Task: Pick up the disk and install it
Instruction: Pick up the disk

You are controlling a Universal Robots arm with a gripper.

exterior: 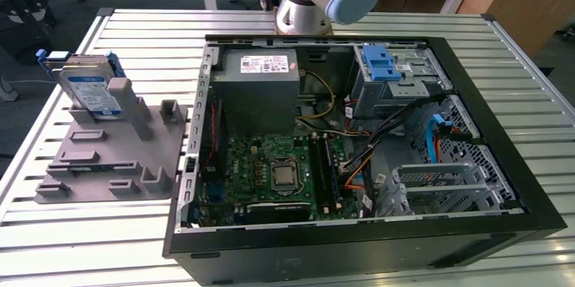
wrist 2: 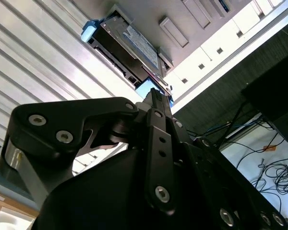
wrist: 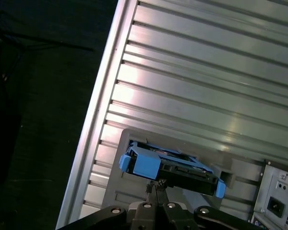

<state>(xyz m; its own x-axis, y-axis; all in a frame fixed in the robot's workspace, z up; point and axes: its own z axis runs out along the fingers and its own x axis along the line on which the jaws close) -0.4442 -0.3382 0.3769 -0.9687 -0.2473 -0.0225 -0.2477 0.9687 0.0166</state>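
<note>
Claw (wrist: 156, 184) closed, fingers pressed together with nothing between them; in the first wrist view its tips point at the disk (wrist: 172, 166) but stay apart from it. That disk stands on edge in a grey stand (exterior: 108, 159) on the slatted table (exterior: 81, 233), outside the open computer case (exterior: 359, 246), off the case's side at the exterior view's left. Standing upright likely keeps its upper edge free for a grasp from above. Inside the case, a drive cage (exterior: 391, 75) with blue latch: probably the disk's bay.
</note>
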